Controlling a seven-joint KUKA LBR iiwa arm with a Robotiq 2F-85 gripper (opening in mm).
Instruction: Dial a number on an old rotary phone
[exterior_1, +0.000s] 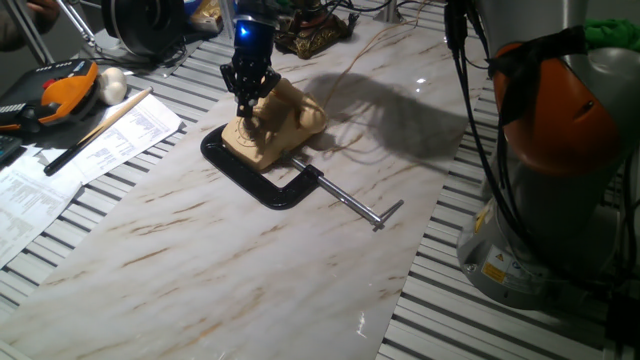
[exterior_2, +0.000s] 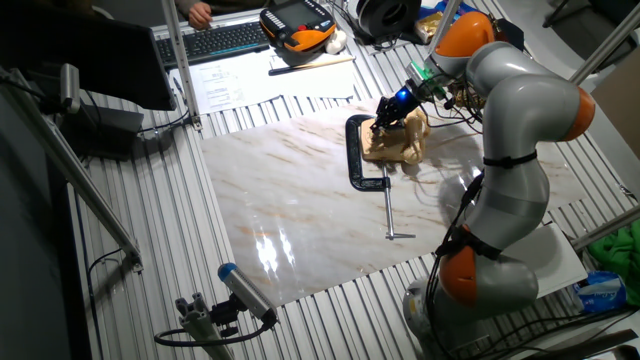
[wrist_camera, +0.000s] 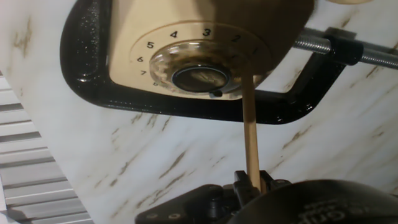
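1. At the table's far left in one fixed view: loose papers (exterior_1: 90, 140) and a wooden stick, well apart from the work and of no part in it.
2. Left of centre, toward 11 o'clock on the marble slab (exterior_1: 250, 260): the old rotary phone (exterior_1: 285, 125), cream-beige, pinned down by a black C-clamp (exterior_1: 262, 185) whose screw rod (exterior_1: 360, 207) runs off toward 4 o'clock.
3. Directly over the phone: the gripper (exterior_1: 244, 100), pointed down at the sloped face. Clenched on a thin wooden dowel (wrist_camera: 250, 137), as the hand view shows, with the dowel rising from between the fingers to the dial (wrist_camera: 202, 71).
4. Dowel tip at about 4 o'clock on the dial rim, near the low digits; whether seated in a finger hole or merely resting on the clear wheel, cannot tell, the spot being in shadow.
5. Step in hand, by judgement: tip engaged or about to engage, ahead of the turning stroke.
6. Next move, by judgement: a steady arc around the dial's hub toward the finger stop, tip kept pressed down so as not to skip out, then a lift to let the wheel spring back.
7. Far right: the arm's orange-and-grey base (exterior_1: 560, 150), clear of the phone.
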